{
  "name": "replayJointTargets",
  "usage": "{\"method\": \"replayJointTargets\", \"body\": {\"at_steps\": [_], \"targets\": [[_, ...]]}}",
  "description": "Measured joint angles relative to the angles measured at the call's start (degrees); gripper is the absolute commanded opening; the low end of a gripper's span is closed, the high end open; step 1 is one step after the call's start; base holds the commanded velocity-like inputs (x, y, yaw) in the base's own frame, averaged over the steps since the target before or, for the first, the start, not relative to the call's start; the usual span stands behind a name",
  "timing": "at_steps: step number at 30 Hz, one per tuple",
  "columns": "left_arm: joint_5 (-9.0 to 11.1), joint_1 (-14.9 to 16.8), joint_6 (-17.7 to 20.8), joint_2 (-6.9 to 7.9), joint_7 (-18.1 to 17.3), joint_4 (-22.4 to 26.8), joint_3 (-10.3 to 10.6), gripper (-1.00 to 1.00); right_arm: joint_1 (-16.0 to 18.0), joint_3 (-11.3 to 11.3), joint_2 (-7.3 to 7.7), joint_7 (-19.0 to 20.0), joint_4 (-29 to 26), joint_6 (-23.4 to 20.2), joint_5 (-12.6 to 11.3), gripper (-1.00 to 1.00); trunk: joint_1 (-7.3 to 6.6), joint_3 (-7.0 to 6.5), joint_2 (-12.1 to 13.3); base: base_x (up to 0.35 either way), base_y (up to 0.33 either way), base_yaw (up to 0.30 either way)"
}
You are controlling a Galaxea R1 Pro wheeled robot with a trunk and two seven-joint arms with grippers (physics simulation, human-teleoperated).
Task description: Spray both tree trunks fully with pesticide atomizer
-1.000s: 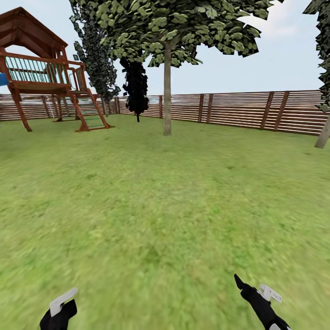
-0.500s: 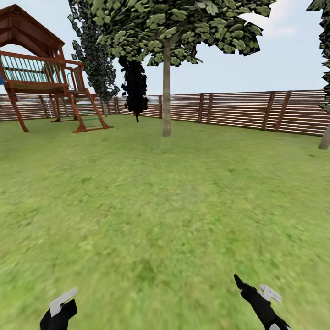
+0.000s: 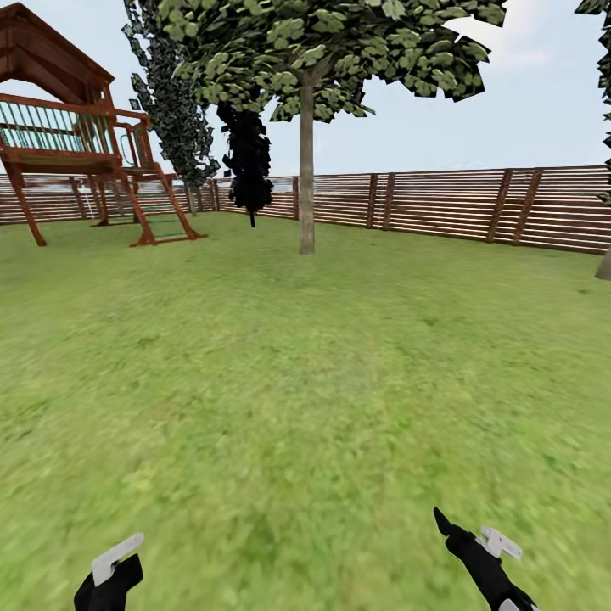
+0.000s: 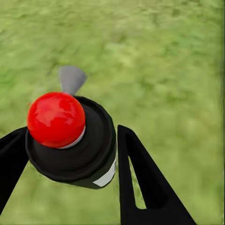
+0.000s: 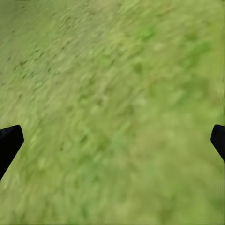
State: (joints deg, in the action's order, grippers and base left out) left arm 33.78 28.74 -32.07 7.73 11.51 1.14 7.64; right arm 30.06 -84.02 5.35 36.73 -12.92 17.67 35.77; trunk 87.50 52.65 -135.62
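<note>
The left wrist view shows my left gripper (image 4: 70, 140) shut on the pesticide atomizer (image 4: 56, 119), a black body with a round red knob and a grey nozzle, held over the grass. In the head view my left gripper (image 3: 109, 584) sits at the bottom left and my right gripper (image 3: 462, 543) at the bottom right, low over the lawn. My right gripper (image 5: 112, 140) is open, with only grass between its fingers. One tree (image 3: 306, 187) with a pale straight trunk stands ahead, before the fence. A second tree's trunk (image 3: 604, 265) shows at the right edge.
Open lawn (image 3: 305, 382) stretches from me to the trees. A brown slatted fence (image 3: 441, 204) closes the far side. A wooden playset (image 3: 76, 153) stands at the far left, with dark thin-trunked trees (image 3: 250, 161) behind it.
The whole head view has shifted a little: the playset and centre tree sit further left and the right trunk nearer the edge, so the camera moved. Both grippers keep their places.
</note>
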Motion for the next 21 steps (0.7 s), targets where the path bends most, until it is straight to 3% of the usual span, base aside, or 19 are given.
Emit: {"method": "replayJointTargets", "body": {"at_steps": [21], "targets": [[0.0, 0.0, 0.0, -0.02, 0.0, 0.0, 0.0, -1.0, 0.0, 0.0, -0.01, 0.0, 0.0, 0.0, 0.0, 1.0, 0.0, 0.0, 0.0, 0.326, -0.08, 0.0]]}}
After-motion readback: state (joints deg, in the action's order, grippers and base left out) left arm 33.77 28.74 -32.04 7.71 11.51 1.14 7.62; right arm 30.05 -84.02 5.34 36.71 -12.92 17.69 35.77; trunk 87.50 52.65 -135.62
